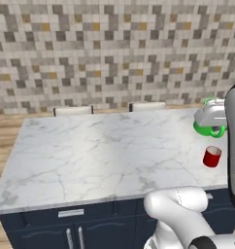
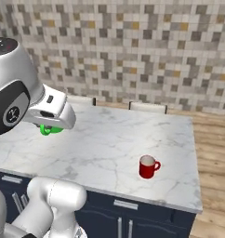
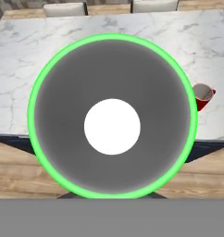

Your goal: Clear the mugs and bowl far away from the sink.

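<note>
1. The green mug (image 3: 112, 115) is up off the marble counter (image 1: 100, 151), carried at the hand; in the hand view its open mouth faces the camera, a bright green rim around a grey wall and pale bottom. In the base views only a green sliver shows under the white hand, above the counter near its long front edge.
2. The gripper (image 2: 51, 122) is closed as tight as it goes, and since the mug hangs with it above the counter, I judge the fingers are pinched on the mug's wall or handle; the contact itself is hidden.
3. The red mug (image 2: 148, 166) stands upright on the counter, well apart from the green one, close to the front edge and toward the end where the wooden floor (image 2: 214, 153) begins.
4. Two chair backs (image 1: 73, 110) rise behind the far edge, before the tiled wall (image 1: 114, 48).
5. Risks, as I judge them: a thin pinch may let the green mug twist or slip during a swing; letting go too high could tip it; setting it too near the front edge could send it to the floor; a low sweep could knock the red mug.
</note>
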